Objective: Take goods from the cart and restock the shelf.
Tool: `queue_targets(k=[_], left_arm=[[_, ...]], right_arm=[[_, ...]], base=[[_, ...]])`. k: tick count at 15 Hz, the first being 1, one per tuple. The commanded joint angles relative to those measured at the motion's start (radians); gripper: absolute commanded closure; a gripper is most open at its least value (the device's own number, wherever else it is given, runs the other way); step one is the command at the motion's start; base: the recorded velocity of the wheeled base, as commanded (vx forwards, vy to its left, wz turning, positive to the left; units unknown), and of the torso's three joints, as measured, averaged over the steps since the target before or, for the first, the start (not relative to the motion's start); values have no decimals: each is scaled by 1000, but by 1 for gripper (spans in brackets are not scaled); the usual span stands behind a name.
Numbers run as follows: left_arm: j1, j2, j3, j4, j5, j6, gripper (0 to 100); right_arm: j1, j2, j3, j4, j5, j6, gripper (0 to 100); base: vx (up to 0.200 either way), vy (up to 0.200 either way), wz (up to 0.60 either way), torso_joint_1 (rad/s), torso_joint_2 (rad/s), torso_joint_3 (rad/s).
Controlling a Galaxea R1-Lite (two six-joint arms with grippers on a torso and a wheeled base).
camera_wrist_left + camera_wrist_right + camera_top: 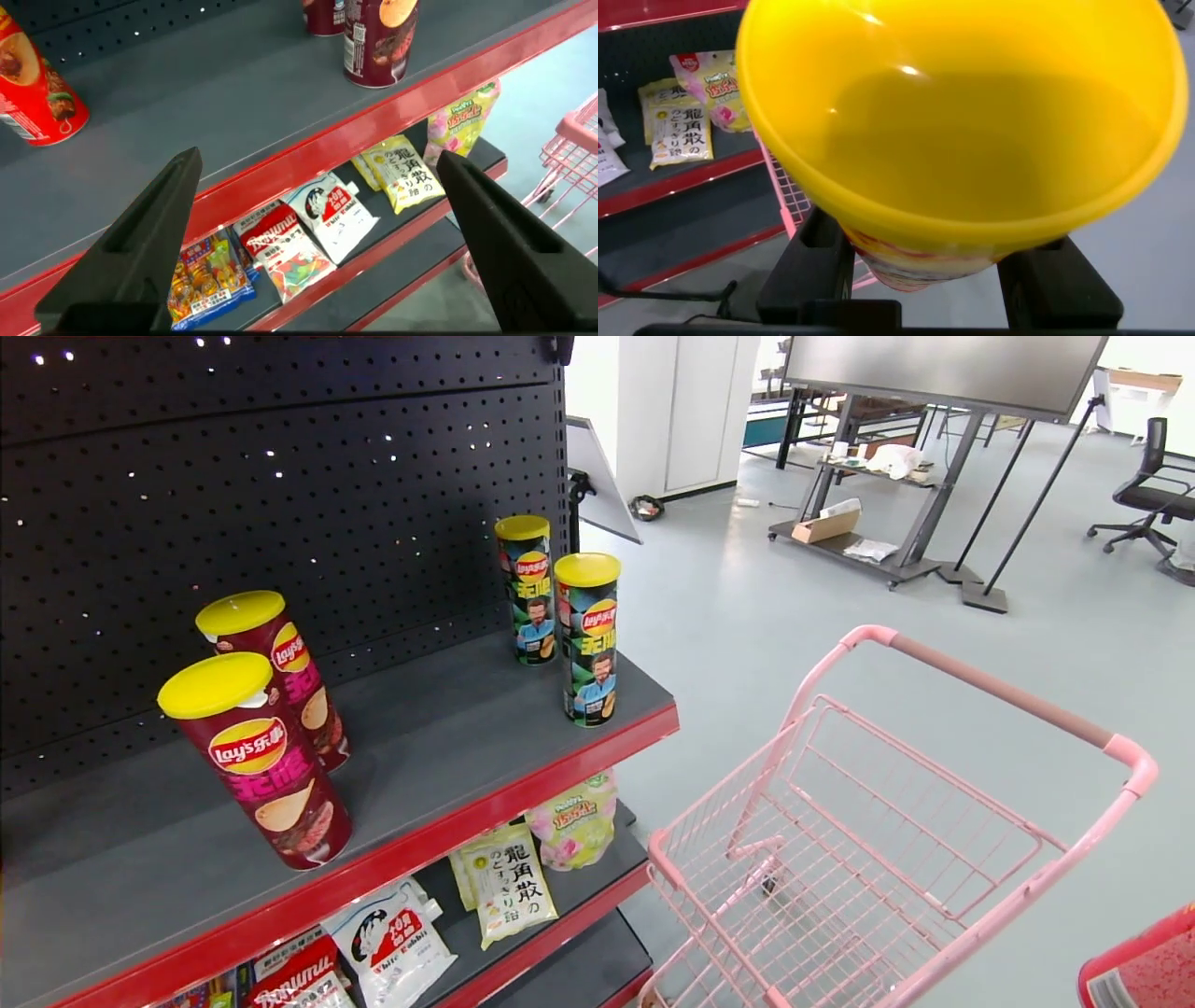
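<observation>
My right gripper (934,285) is shut on a chip can with a yellow lid (962,121), one black finger on each side of its body. The can's red side (1144,961) shows at the lower right of the head view, beside the pink cart (840,840). My left gripper (318,233) hangs open in front of the shelf's red edge (308,154), nothing between its fingers. On the grey shelf board (439,728) stand two maroon chip cans (257,756) at the left and two dark green ones (586,639) at the right end. A red can (37,84) also stands on it.
Snack bags (509,882) lie on the lower shelf under the red edge. A black pegboard (280,476) backs the shelf. The board is bare between the maroon and green cans. The cart basket (887,821) holds no goods that I can see. Open grey floor lies beyond.
</observation>
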Motion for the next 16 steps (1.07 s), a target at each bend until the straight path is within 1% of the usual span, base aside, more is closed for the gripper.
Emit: queue_targets(k=[1,9,11,12,14,16], left_arm=[[0,0,0,-1,1,0,0],[-1,-1,0,-1,-7,1,0],[-15,-37,-2,-1,-44,3,0],[-21,-38,-2,-1,-50,5,0],[-21,-38,0,-1,-25,6,0],[-21,-38,0,-1,-24,9,0]], right_arm=[[0,4,2,0,0,2,100],[0,-24,29,0,-2,-6,100],[0,-63,46,0,-5,-18,100],[0,-82,56,0,-11,-23,100],[-9,-132,72,1,-16,-23,100],[-34,-160,80,3,-16,-31,100]], base=[[0,0,600,17,-36,-22],[0,0,600,8,-3,-2],[0,0,0,0,0,0],[0,0,0,0,0,0],[0,0,0,0,0,0],[0,0,0,0,0,0]])
